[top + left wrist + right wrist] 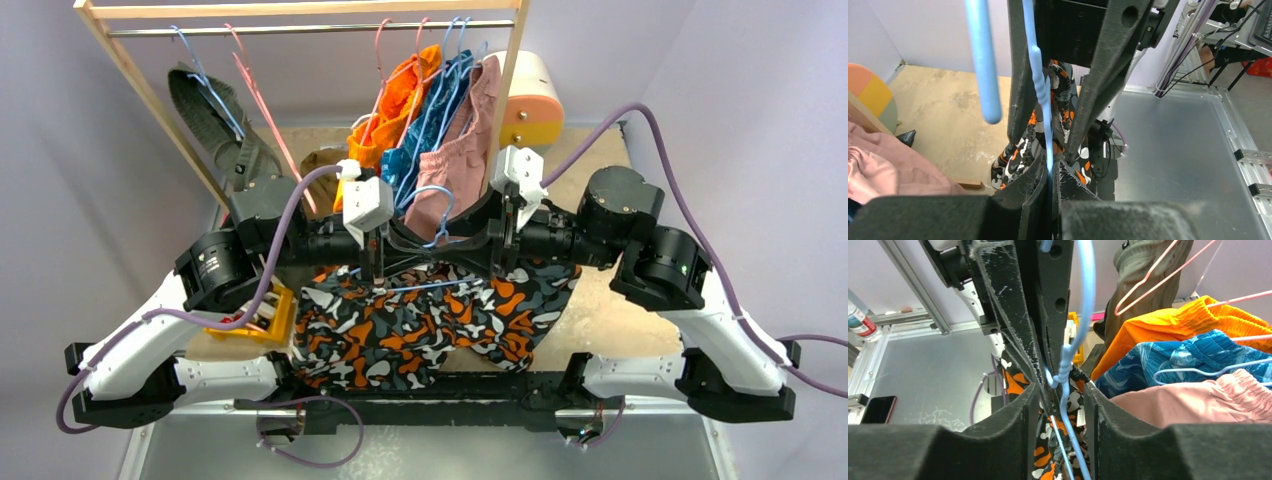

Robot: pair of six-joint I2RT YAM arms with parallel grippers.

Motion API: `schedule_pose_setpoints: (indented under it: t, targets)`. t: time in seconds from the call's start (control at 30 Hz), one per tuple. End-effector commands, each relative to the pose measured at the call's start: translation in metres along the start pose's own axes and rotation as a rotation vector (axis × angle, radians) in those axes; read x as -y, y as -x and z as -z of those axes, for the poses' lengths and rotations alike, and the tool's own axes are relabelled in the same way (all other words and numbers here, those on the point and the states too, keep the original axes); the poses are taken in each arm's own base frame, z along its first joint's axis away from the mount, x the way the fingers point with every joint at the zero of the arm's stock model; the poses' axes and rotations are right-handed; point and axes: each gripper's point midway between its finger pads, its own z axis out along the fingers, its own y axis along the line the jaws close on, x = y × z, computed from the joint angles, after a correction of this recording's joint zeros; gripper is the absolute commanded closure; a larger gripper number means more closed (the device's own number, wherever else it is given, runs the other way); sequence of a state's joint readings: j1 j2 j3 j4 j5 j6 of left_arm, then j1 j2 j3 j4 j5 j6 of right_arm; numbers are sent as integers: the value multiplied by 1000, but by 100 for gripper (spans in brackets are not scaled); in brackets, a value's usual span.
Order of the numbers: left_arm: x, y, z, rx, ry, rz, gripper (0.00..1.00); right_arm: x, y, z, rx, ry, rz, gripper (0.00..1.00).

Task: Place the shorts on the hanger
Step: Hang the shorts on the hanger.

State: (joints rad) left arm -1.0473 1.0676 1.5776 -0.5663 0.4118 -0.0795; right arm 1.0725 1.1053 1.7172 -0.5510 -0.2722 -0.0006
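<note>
The camouflage shorts [430, 330] spread below the two grippers near the front of the table. The light-blue hanger [437, 205] stands upright above them, and its lower bar [430, 287] crosses their top edge. My left gripper [420, 245] is shut on the hanger's wire [1047, 115] just below the twisted neck. My right gripper [452, 245] faces it tip to tip. Its fingers [1028, 410] stand open on either side of the hanger's neck [1068, 370], with a gap on each side. The shorts also show under the jaws in the left wrist view [1018, 160] and the right wrist view [1048, 460].
A wooden rack [135, 75] with a metal rail stands behind. It carries an olive garment [215, 120], orange shorts [400, 100], a blue garment [430, 130], pink shorts [465, 150] and pink-red hangers [262, 105]. A yellow holder [262, 315] sits left, and a pink-and-yellow cylinder [530, 95] back right.
</note>
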Motion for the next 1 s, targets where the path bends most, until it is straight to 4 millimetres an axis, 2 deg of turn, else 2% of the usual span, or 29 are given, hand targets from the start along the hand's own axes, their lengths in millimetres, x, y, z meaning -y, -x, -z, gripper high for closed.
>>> schedule_pose_setpoints:
  t: [0.0, 0.17, 0.27, 0.4, 0.5, 0.73, 0.83, 0.9, 0.97]
  targets:
    - [10, 34, 7, 102, -34, -25, 100, -9, 16, 9, 61, 40, 34, 68]
    - [9, 32, 9, 96, -26, -30, 100, -18, 20, 8, 84, 89, 34, 100]
    - [6, 29, 11, 92, -8, -34, 100, -20, 23, 9, 103, 99, 29, 100]
    - [4, 25, 15, 86, 18, -32, 69, -21, 32, 15, 160, 88, 27, 100]
    - [0, 18, 21, 69, 48, -33, 61, -23, 38, 22, 193, 89, 26, 100]
    - [-10, 3, 24, 23, 107, -37, 63, -28, 42, 26, 233, 108, 10, 100]
    - [-14, 3, 22, 23, 121, -48, 63, -34, 47, 27, 254, 144, 4, 100]
    - [-14, 7, 20, 35, 113, -55, 71, -37, 47, 27, 257, 160, 0, 100]
    - [-13, 11, 16, 44, 104, -59, 90, -38, 47, 26, 256, 166, -5, 100]
